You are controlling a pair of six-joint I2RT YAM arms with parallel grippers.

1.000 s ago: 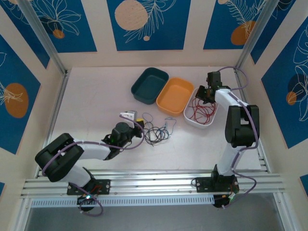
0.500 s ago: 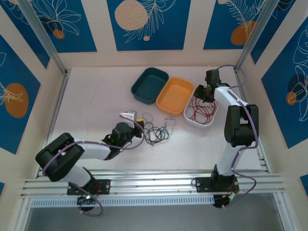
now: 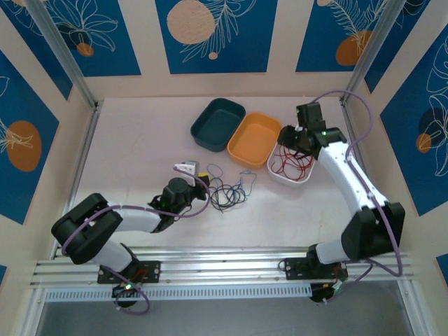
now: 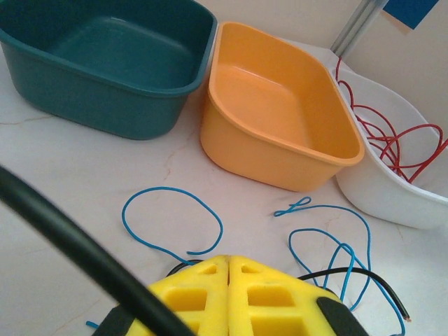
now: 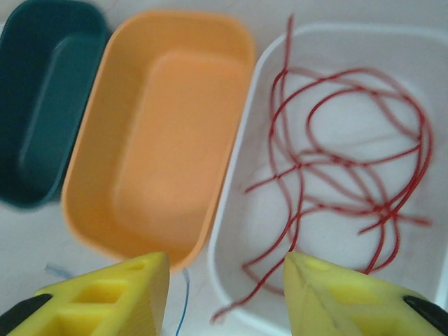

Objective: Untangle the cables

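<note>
Sorting underway: red wires [image 5: 301,164] sit in white tub [image 5: 364,29], right claw [image 5: 227,269] released above it. Left claw [image 4: 229,269] is clenched at 9 o'clock of tangle [image 3: 227,192]. Next: tease blue wire [image 4: 168,188] free.

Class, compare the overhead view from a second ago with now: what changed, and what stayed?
The right arm swung its elbow out toward the near right, and the right gripper opened above the white tray, leaving the red cables loose inside. The left gripper stayed shut near the blue and black cables, which did not move.
</note>
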